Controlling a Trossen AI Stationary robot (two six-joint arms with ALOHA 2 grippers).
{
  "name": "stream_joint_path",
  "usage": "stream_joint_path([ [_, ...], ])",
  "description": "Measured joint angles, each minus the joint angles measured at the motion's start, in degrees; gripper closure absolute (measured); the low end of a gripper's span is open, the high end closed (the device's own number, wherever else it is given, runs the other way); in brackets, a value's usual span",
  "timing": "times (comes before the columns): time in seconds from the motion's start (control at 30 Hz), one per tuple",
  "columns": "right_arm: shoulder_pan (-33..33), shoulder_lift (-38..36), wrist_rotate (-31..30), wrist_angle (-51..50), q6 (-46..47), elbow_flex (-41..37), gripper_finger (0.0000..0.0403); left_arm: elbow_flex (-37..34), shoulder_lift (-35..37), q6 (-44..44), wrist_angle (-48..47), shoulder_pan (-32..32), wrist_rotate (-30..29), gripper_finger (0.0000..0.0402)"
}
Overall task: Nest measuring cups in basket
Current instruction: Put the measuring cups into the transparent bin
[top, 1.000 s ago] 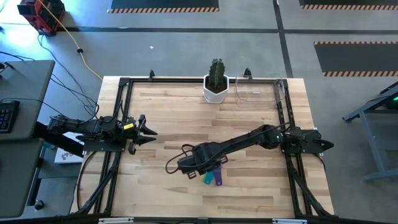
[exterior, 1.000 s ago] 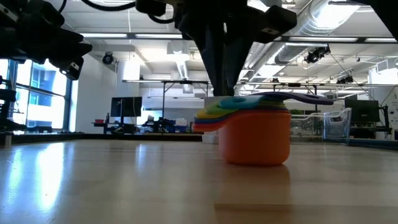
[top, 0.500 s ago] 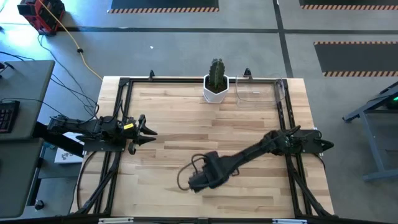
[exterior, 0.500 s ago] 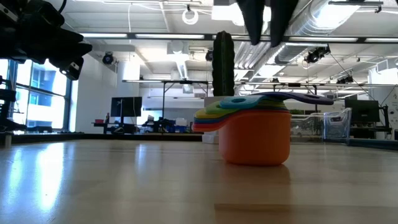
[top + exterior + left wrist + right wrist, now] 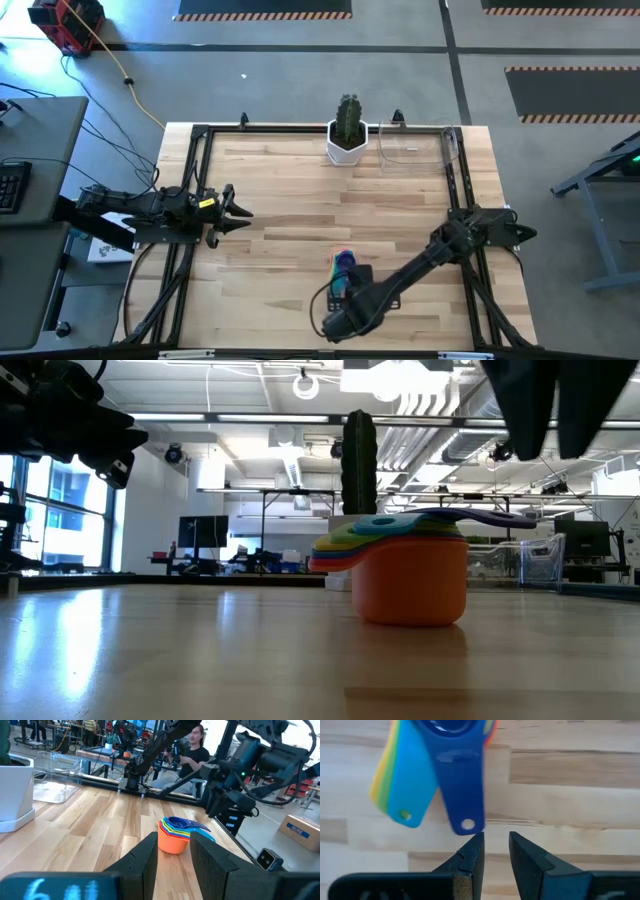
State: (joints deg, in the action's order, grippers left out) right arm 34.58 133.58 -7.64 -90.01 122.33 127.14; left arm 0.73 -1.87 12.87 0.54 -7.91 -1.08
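The measuring cups (image 5: 343, 263) sit stacked inside each other on the wooden table (image 5: 280, 200), a bit below the middle of the high view, with the orange cup (image 5: 411, 582) at the bottom. The right gripper (image 5: 335, 322) is low in that frame, just below the cups, its fingers (image 5: 472, 851) a little apart and holding nothing. The left gripper (image 5: 232, 209) waits at the left edge, fingers slightly apart. The clear basket (image 5: 415, 146) stands at the top, beside the cactus pot (image 5: 347, 146).

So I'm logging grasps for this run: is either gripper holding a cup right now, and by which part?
Nothing is held. The right gripper hangs open beyond the handles of the nested measuring cups; the left gripper waits, open, at the table's left edge.
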Motion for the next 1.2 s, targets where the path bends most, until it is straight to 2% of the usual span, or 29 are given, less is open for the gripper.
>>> stream_joint_path([
  [0.2, 1.32, 0.0, -1.09, 0.03, 5.06, -3.49, 0.0321, 0.0, 0.0, 0.01, 0.0, 0.01, 0.0, 0.0298],
  [0.57, -0.43, 0.02, -3.12, 5.13, 4.87, -10.16, 0.0321, 0.0, 0.0, 0.01, 0.02, 0.01, -0.02, 0.0298],
  [0.8, -1.92, 0.04, -3.21, 11.52, 1.46, -10.91, 0.0321, 0.0, -0.02, -0.01, 0.0, 0.01, -0.02, 0.0298],
  [1.2, -5.03, 0.04, -3.39, 15.18, -4.92, -10.91, 0.0321, 0.0, 0.0, 0.01, 0.02, 0.01, -0.02, 0.0298],
])
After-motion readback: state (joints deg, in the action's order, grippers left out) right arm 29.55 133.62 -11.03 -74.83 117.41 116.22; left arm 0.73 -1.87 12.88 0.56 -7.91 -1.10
